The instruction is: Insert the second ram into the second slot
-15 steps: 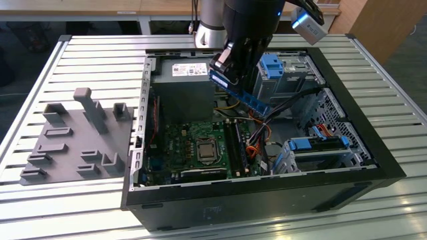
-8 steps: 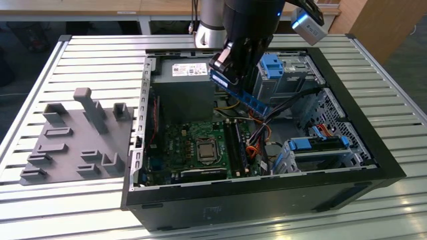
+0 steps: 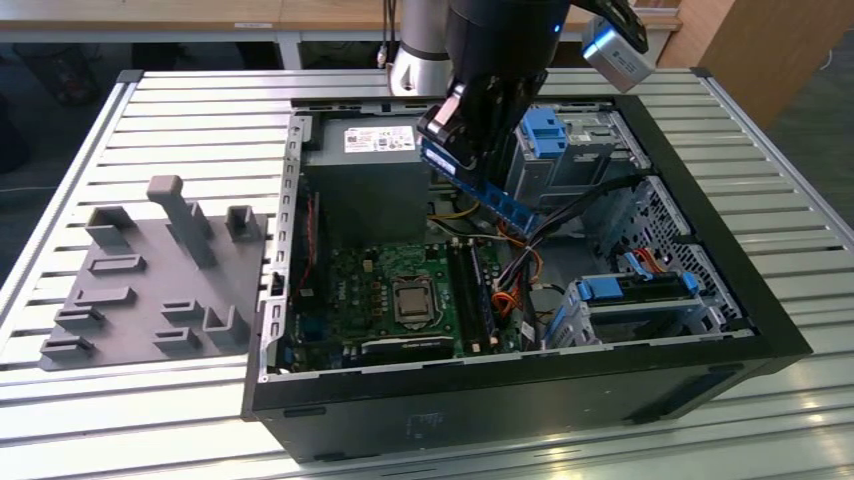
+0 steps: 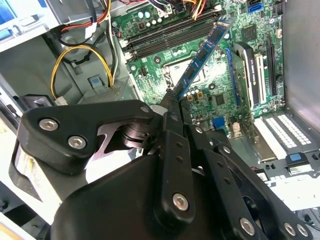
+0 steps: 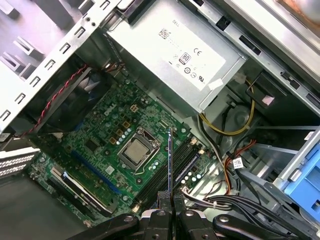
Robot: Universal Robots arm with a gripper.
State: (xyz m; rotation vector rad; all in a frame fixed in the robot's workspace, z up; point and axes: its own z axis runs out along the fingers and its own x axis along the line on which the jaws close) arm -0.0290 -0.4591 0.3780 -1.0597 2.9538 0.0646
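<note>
While the black metal gripper (image 5: pixel 169 199) clamps tightly near the middle of the second ram (image 5: pixel 170 160), a thin flat blue circuit-board stick, the stick hangs tilted above the long black memory slots (image 4: pixel 160 37) of the component-studded green motherboard (image 5: pixel 100 135).

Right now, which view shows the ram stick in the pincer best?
The second wrist view: the second ram shows its broad blue face with chips, from the pincer out over the motherboard. The first wrist view catches it edge-on, a thin line. The exterior view shows it as a blue strip under the arm.
</note>
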